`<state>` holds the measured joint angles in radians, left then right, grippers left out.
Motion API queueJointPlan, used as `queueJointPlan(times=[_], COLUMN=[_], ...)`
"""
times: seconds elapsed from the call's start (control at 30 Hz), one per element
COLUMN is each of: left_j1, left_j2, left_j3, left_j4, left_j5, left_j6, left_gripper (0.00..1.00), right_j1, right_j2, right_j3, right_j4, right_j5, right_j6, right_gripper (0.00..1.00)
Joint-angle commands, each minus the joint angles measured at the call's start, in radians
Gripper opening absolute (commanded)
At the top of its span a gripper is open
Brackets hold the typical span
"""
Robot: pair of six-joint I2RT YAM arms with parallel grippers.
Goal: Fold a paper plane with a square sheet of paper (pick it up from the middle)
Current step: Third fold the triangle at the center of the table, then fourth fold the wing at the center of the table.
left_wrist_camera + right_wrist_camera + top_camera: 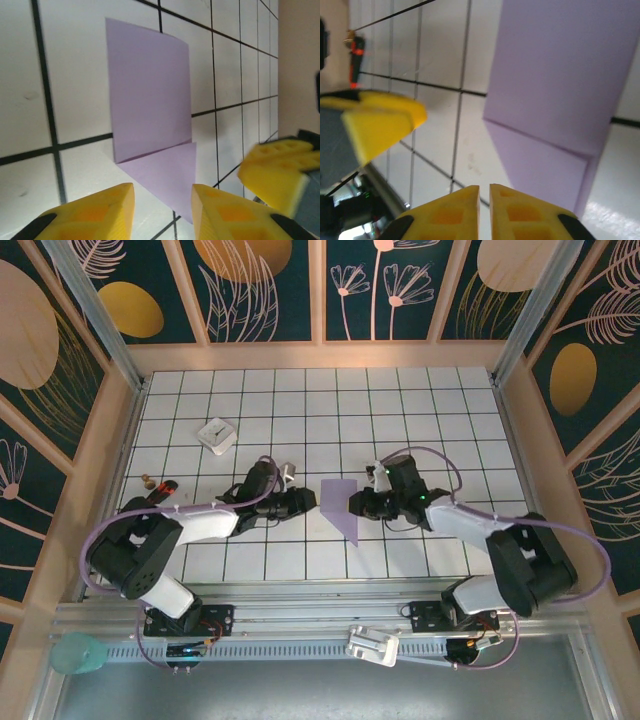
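The lavender sheet of paper (pixel 337 498) lies flat on the white gridded surface (pixel 400 410), midway between the two arms. It is no longer a plain square. It is a long narrow panel whose near end tapers to a slanted point, and the left wrist view shows a sharp crease where a triangular flap (pixel 165 172) meets the panel. My guess is an early fold of the plane, with the nose shaping not yet done.

The left tool (pixel 308 502) sits low at the paper's left edge. Its yellow fingers (pixel 95 215) are spread and nothing is between them, and the paper's point lies just beyond the gap. The right tool (pixel 355 503) faces it from the opposite edge. Its fingers (pixel 455 210) are pressed almost together with only a slit between, and they grip nothing. The two tools probably flank the sheet so that one can pin it while the other works a fold.

The paper looks thin, matte and crisp, and it holds its crease cleanly. One long edge seems to lift slightly off the glossy tiles. The finger pads are blocky with moulded recesses.
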<state>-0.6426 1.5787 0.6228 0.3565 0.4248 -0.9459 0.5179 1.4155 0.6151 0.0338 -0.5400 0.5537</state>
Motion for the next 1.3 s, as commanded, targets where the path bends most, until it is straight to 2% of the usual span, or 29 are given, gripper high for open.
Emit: queueJointPlan(times=[0.0, 0.33, 0.67, 0.97, 1.27], left_j1=[-0.018, -0.042, -0.058, -0.058, -0.059], left_j2=[0.054, 0.128, 0.161, 0.154, 0.168], left_j3=[0.018, 0.071, 0.098, 0.104, 0.111], left_j4=[0.047, -0.023, -0.072, -0.110, -0.115], left_j5=[0.029, 0.009, -0.007, -0.044, -0.042], left_j6=[-0.042, -0.049, -0.063, -0.043, -0.035], left_gripper=[0.37, 0.46, 0.49, 0.50, 0.50], right_j1=[-0.018, -0.031, -0.034, -0.048, -0.068], right_j2=[0.085, 0.207, 0.186, 0.092, 0.153], right_j3=[0.035, -0.007, -0.059, -0.038, -0.031], right_j4=[0.020, 0.084, 0.107, 0.136, 0.143], right_j5=[0.063, 0.077, 0.076, -0.013, 0.005], right_j6=[-0.017, -0.023, -0.018, 0.003, -0.011], right_gripper=[0.08, 0.01, 0.00, 0.09, 0.08])
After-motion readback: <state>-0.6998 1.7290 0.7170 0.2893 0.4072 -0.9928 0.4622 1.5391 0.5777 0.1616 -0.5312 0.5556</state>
